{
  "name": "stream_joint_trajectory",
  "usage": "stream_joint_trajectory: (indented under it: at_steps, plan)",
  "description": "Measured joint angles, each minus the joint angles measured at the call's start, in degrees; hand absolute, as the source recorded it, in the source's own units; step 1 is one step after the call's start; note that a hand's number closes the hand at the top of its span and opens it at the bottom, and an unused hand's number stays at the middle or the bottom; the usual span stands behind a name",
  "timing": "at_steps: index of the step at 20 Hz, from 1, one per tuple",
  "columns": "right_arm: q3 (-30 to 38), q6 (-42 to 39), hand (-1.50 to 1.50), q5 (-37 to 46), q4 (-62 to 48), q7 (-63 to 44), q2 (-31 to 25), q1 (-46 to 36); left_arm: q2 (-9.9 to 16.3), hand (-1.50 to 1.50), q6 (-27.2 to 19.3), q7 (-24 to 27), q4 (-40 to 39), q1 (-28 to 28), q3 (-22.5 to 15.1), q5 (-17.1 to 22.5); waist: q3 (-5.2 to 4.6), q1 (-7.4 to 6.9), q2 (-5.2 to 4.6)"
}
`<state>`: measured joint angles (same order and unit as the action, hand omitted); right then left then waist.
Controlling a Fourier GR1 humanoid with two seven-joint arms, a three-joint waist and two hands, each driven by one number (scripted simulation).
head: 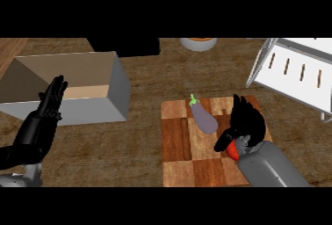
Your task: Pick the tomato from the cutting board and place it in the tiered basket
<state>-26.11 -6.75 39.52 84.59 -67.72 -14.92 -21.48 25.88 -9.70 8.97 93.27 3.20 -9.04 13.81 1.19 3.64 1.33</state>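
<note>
A red tomato (230, 150), mostly hidden, sits on the checkered wooden cutting board (178, 145), while the white wire tiered basket (295, 72) stands well apart at upper right.

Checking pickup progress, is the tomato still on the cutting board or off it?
Cannot tell if lifted: the tomato shows red under the curled right hand, over the cutting board.

red tomato (229, 150), purple eggplant (205, 118), brown checkered cutting board (178, 140), grey box (97, 110).

Steep head view over counter (142, 145)
</note>
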Motion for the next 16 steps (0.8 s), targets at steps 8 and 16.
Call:
stream_joint_trajectory:
  at_steps: [8,16]
  plan:
    - [2.15,-0.21,-1.50,2.95,1.14,0.37,0.81,4.67,-0.95,0.00,0.43,0.32,-0.29,0.41,0.28,-0.60,0.05,-0.28,-0.12]
    - [4.40,-0.25,-1.50,5.36,2.96,1.61,1.69,10.52,-1.26,0.00,1.76,-0.53,-0.30,0.87,0.45,-0.61,0.06,-0.71,-0.16]
